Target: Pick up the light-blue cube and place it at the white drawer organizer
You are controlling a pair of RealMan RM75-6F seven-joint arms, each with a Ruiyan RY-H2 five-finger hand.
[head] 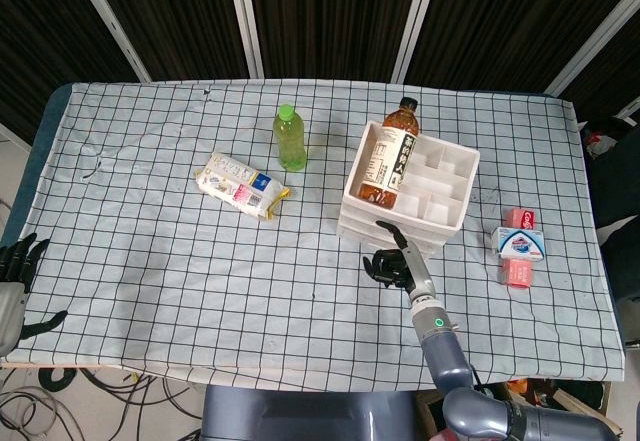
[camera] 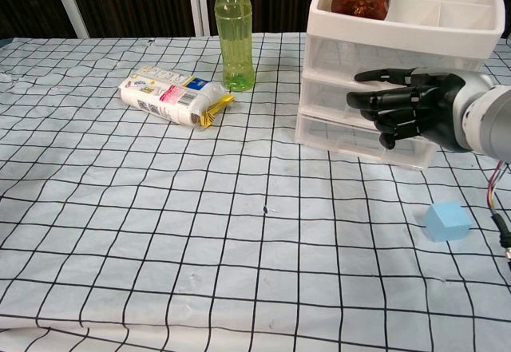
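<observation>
Right hand [camera: 407, 112], fingers spread and empty, hovers before the white drawer organizer [camera: 375, 88], poised to descend; the light-blue cube [camera: 446, 222] lies on the checked surface [camera: 160, 208] at lower right, ungrasped.

A thin cloth [head: 150, 261] with a black grid is spread on the table, matt and slightly wrinkled. The white drawer organizer [camera: 399, 41] is made of smooth, slightly glossy plastic. The green bottle [camera: 234, 33] is of clear, shiny plastic. The snack pack [camera: 172, 96] is wrapped in glossy film. The light-blue cube [camera: 447, 222] looks matt. The right hand [camera: 411, 104] is finished in black with a dull sheen.
</observation>
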